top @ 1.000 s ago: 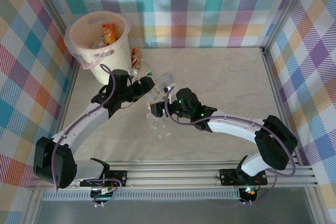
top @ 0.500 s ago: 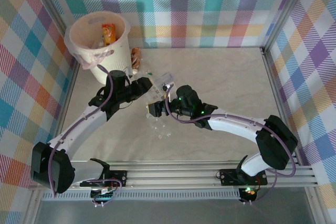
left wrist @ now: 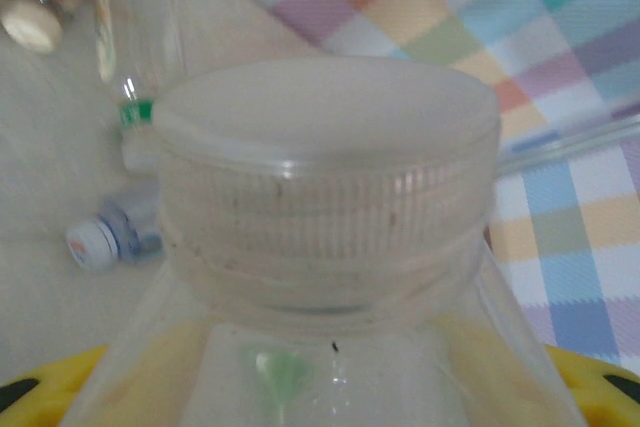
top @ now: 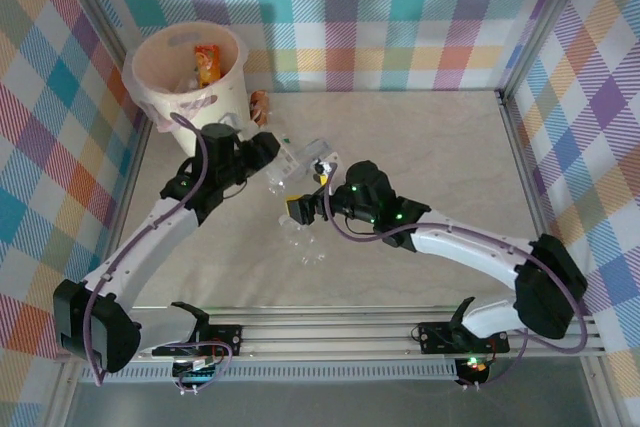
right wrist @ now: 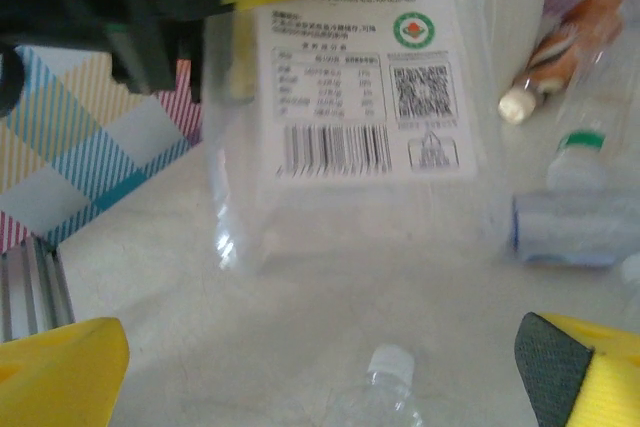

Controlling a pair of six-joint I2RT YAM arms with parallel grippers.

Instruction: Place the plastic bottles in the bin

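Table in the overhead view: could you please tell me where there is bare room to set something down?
The far right of the table, between the right arm and the checked walls, is bare. It is crowded beside the bin, where the plastic bottles lie.

The walls carry a pastel plaid of pink, teal, orange, purple and yellow on white; the tabletop is mottled beige. The bin is cream-white, and a bottle in it has an orange label. The clear bottle has a milky white cap and a white label with black print and a green seal. The right gripper has yellow fingers with a dark grey pad. The left arm and right arm are white with black joints and purple cables
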